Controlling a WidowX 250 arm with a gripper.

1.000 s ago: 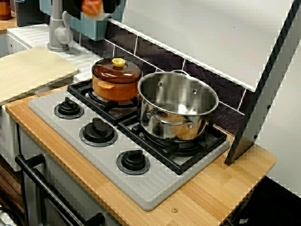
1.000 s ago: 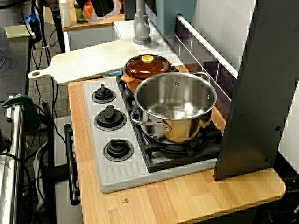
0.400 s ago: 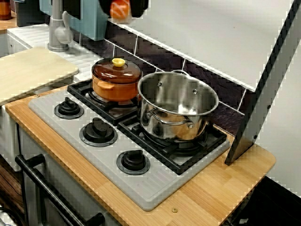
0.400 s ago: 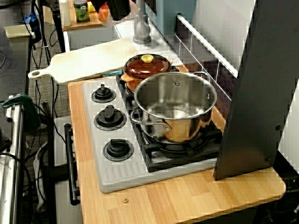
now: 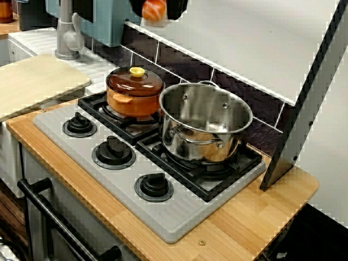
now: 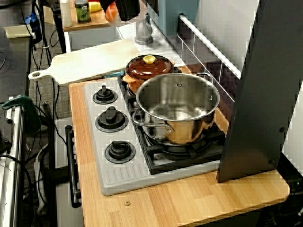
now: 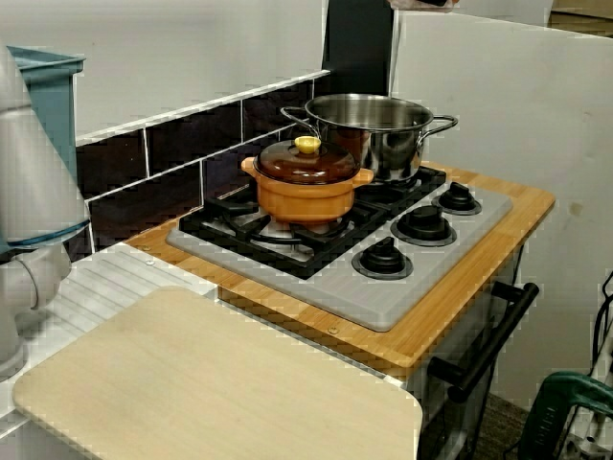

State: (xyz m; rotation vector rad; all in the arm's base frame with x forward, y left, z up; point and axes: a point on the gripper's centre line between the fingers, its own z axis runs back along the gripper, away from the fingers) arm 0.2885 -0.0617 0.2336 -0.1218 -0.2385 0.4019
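Well above the stove [image 5: 182, 217], the tool [image 5: 157, 5] is clamped on a small orange object [image 5: 154, 10].

Steel pot [image 5: 205, 122] and lidded orange casserole [image 5: 134, 92] stand side by side on stove [image 5: 179, 217].

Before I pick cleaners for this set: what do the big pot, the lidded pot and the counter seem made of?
Big pot: polished steel, by its mirror-like reflections. Lidded pot: glossy orange-brown enamel or plastic; the shine leaves it open. Counter: light wood or laminate, matte, with visible plank seams.
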